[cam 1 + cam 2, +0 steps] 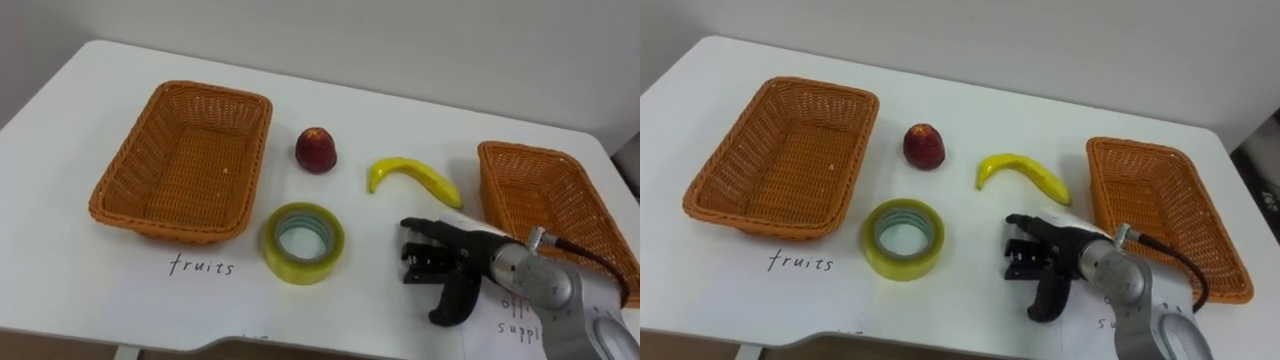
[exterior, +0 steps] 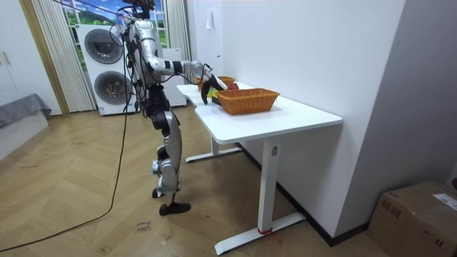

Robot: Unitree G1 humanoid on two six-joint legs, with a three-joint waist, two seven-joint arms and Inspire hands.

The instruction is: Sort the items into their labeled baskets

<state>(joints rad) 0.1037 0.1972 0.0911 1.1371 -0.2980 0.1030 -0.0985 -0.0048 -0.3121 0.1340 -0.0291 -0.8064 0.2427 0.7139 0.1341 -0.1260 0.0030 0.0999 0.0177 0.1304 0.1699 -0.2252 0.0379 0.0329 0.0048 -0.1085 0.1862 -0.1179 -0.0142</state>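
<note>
A yellow banana point(image 1: 412, 178) lies on the white table point(image 1: 420, 110) between two wicker baskets. A red apple point(image 1: 315, 149) sits left of it, and a roll of yellow tape point(image 1: 303, 241) lies nearer me. The left basket point(image 1: 186, 160), labelled fruits, is empty, as is the right basket point(image 1: 555, 205). My right hand point(image 1: 447, 261) is open at the table top just below the banana, fingers pointing left, holding nothing. In the room view I stand at the table's long front side with that right hand point(image 2: 206, 84) stretched over it.
A handwritten label point(image 1: 201, 265) lies in front of the left basket, another paper label point(image 1: 520, 315) under my right forearm. The table's front edge runs close below the tape. A wall stands behind the table.
</note>
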